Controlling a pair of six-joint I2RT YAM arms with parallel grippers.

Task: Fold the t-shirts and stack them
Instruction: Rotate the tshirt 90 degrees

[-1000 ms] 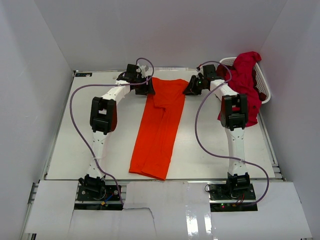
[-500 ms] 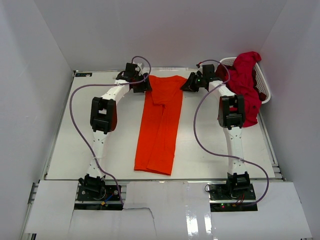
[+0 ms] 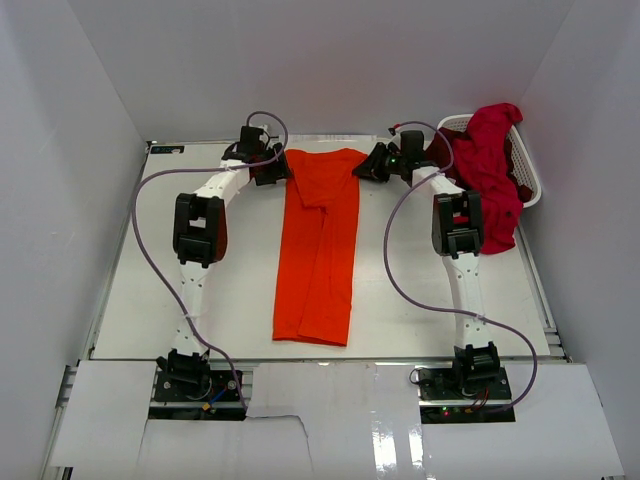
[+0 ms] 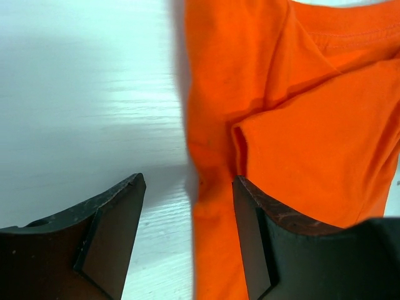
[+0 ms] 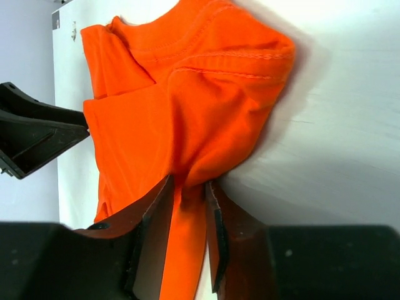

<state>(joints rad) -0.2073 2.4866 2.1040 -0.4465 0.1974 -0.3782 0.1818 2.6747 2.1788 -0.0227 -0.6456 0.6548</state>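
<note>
The orange t-shirt point(image 3: 318, 250) is laid flat as a long narrow strip, folded lengthwise, well apart from the basket point(image 3: 530, 185), collar end about level w/ it. Red t-shirts point(image 3: 487, 158) are heaped in and over the basket. Step judged: lengthwise fold done, crosswise fold not yet begun. Next, both collar-end corners prob. need to be pinched and carried toward the hem together. The right gripper point(image 5: 187, 194), betw. basket and strip, is pinched on the shirt's shoulder edge. The left gripper point(image 4: 187, 187), beyond the strip from the basket, is held spread astride the opp. edge, nothing gripped. Both arms are stretched fwd, wrists low.
</note>
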